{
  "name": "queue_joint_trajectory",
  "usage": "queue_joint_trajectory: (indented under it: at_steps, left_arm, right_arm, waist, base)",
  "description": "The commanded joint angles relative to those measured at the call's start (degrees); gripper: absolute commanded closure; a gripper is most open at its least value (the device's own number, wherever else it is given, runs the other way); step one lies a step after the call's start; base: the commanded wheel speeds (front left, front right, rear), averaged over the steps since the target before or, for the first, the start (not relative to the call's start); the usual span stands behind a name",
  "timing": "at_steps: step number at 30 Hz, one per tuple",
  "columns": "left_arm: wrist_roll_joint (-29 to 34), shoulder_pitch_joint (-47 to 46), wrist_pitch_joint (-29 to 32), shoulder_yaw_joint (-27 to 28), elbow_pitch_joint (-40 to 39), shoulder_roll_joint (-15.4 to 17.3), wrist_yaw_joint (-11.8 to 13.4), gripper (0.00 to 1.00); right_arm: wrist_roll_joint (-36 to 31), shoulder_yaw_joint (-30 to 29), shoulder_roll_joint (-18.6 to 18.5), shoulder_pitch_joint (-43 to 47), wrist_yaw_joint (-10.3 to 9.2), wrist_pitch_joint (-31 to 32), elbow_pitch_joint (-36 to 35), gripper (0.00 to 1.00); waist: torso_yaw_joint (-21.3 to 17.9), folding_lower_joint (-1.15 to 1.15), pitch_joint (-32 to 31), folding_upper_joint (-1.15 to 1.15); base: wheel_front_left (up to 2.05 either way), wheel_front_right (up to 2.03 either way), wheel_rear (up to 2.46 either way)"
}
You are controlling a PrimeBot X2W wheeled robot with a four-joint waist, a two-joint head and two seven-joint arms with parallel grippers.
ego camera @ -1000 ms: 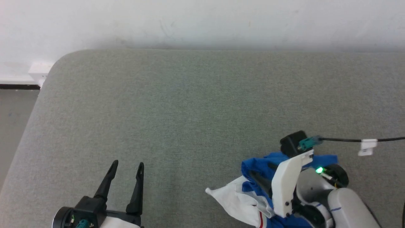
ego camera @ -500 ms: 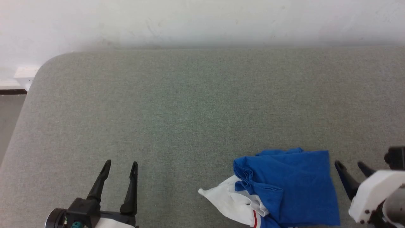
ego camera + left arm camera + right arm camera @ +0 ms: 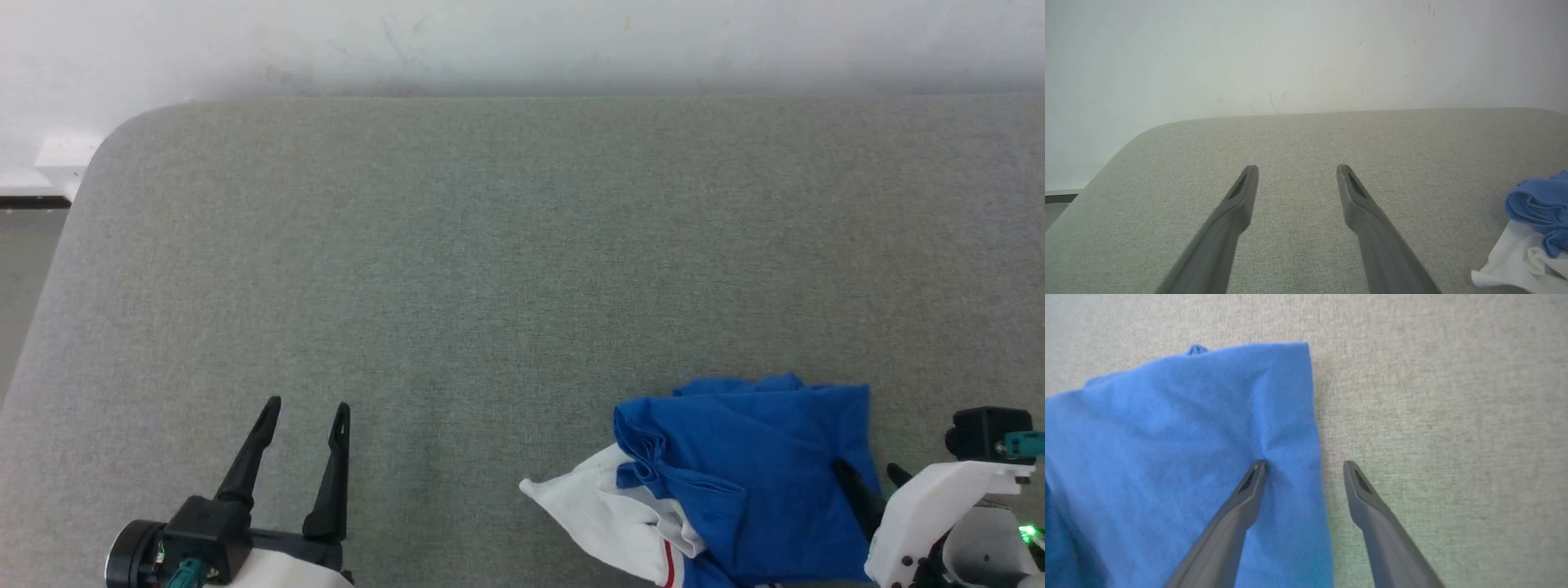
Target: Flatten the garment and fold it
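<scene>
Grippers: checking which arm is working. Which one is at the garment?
The right gripper: its open fingers straddle the edge of the garment, one touching the cloth. The left gripper hovers over grey cushion.

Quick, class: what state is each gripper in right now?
Left gripper: open, holding nothing.
Right gripper: open, jaws astride the edge of the shirt, nothing gripped.

Ends in long, tapered black fingers (image 3: 247, 461); wears a white, screw-dotted bracket (image 3: 922, 502), teal connector (image 3: 1024, 445) and green light (image 3: 1024, 535) at the right wrist.
</scene>
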Motion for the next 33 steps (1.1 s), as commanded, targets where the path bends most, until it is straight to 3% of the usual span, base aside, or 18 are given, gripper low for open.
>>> queue_joint_trajectory:
  at_steps: [1,5,6,7,8,19,25,33]
  left_arm:
    - [-0.2,-1.1,0.2,0.0,-0.2,0.4,-0.2,0.00]
    - [-0.2,-1.8,0.5,-0.3,-0.1,0.6,-0.4,0.00]
    - [-0.1,-2.0,0.5,-0.5,0.0,0.6,-0.5,0.00]
    - [0.0,-2.2,0.6,-0.7,0.0,0.7,-0.6,0.00]
    - [0.1,-2.4,0.6,-0.9,0.0,0.7,-0.7,0.00]
    - [0.5,-2.2,0.0,-1.8,-0.3,-0.3,0.1,0.00]
    - [0.5,-1.1,-0.2,-1.1,-0.9,0.2,0.8,0.00]
    - [0.6,-0.5,0.0,-0.5,-2.2,1.4,1.1,0.00]
  right_arm:
    - [-0.5,0.3,0.2,-1.2,-0.04,-0.2,1.2,0.00]
    - [0.1,1.4,0.3,-2.3,-0.04,0.1,4.9,0.00]
    - [0.7,1.8,0.3,-2.4,-0.04,0.8,5.9,0.22]
    - [1.1,2.3,0.3,-2.4,-0.04,1.6,6.7,0.67]
    - [1.2,2.5,0.3,-2.4,-0.04,2.0,7.1,1.00]
    - [-1.4,5.0,-2.9,-4.5,-0.04,-1.9,2.9,1.00]
    - [-3.4,8.1,-8.3,-8.5,-0.04,-3.3,1.2,1.00]
    - [-4.1,11.4,-13.7,-14.7,-0.04,-3.6,4.1,1.00]
  waist:
    - [0.7,0.00,0.7,0.00]
    - [1.6,0.00,1.3,0.00]
    - [1.7,0.00,1.3,0.00]
    - [1.9,0.00,1.4,0.00]
    - [2.0,0.00,1.4,0.00]
    - [-0.4,0.00,-0.9,0.00]
    - [-3.5,0.00,-1.5,0.00]
    - [-8.2,0.00,-1.8,0.00]
  base:
    - [0.00,0.00,0.00]
    - [0.00,0.00,0.00]
    - [0.00,0.00,0.00]
    - [0.00,0.00,0.00]
    - [0.00,0.00,0.00]
    - [0.00,0.00,0.00]
    - [0.00,0.00,0.00]
    - [0.00,0.00,0.00]
